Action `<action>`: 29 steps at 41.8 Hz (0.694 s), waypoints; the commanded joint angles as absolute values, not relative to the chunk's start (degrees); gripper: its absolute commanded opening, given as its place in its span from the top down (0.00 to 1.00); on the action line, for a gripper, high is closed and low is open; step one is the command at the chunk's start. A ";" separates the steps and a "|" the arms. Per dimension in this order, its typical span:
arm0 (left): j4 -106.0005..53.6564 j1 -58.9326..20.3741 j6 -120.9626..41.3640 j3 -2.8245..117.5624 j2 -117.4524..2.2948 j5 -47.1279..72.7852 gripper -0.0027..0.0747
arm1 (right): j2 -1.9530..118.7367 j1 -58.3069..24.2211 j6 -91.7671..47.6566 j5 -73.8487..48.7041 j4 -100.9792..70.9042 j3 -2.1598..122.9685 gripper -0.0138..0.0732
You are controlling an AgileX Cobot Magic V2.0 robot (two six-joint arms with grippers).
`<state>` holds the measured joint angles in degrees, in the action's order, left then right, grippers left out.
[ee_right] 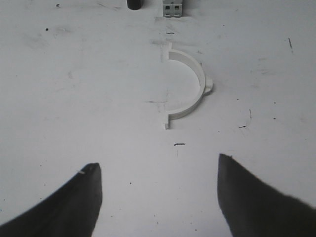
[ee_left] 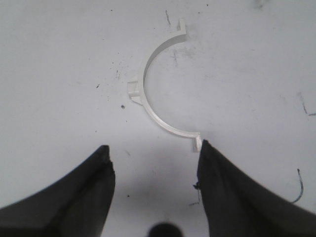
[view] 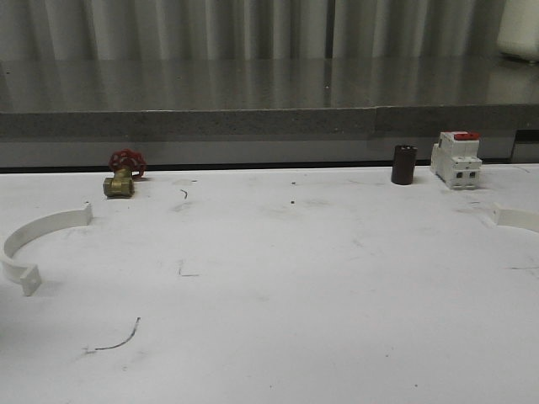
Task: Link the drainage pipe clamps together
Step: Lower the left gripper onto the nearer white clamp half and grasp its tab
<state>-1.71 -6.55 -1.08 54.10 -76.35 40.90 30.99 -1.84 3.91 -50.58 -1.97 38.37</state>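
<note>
We see a wide white tabletop (view: 278,286), scuffed and marked with dark scratches, with a grey ledge behind it. The two halves we must join lie well apart, at opposite edges of the tabletop. The left clamp half (view: 38,240) is a white half-ring lying flat at the far left, its square end tabs showing. The right clamp half (view: 515,217) sits at the far right edge, cut off by the frame there.

Along the back stand a white breaker (view: 456,158) with a red top, a dark cylinder (view: 404,164) just beside it, and a small brass valve (view: 123,175) with a red handwheel further left.

In the left wrist view, our left hand (ee_left: 153,163) is open, and one fingertip (ee_left: 210,158), still well above the table, lines up with an end tab of the left clamp half (ee_left: 148,94). In the right wrist view, our right hand (ee_right: 158,170) is also open and holds nothing, with the right clamp half (ee_right: 192,89) lying ahead of it, apart from the fingers.

We judge the risks as these. The half-rings are thin and lie flat, so closing fingers may slide over them or flick them away. A left fingertip could nudge the left half as we come down to grip it. A grip on the tabs would block the joint. A tilted hold would stop the ends meeting squarely.
</note>
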 commanded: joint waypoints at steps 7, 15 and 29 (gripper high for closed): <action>-1.81 -6.70 -0.63 63.84 -87.85 40.10 0.48 | 31.64 -1.74 3.68 -47.46 -1.27 40.16 0.24; -1.81 -5.82 -0.63 69.03 -95.89 41.46 0.48 | 31.64 -1.74 3.68 -47.46 -1.27 40.16 0.24; -1.81 -5.36 -0.63 73.89 -104.41 42.56 0.48 | 31.64 -1.74 3.68 -47.46 -1.27 40.16 0.24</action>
<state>-1.71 -5.48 -1.08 71.60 -105.59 43.36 30.99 -1.84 3.91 -50.62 -1.94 38.37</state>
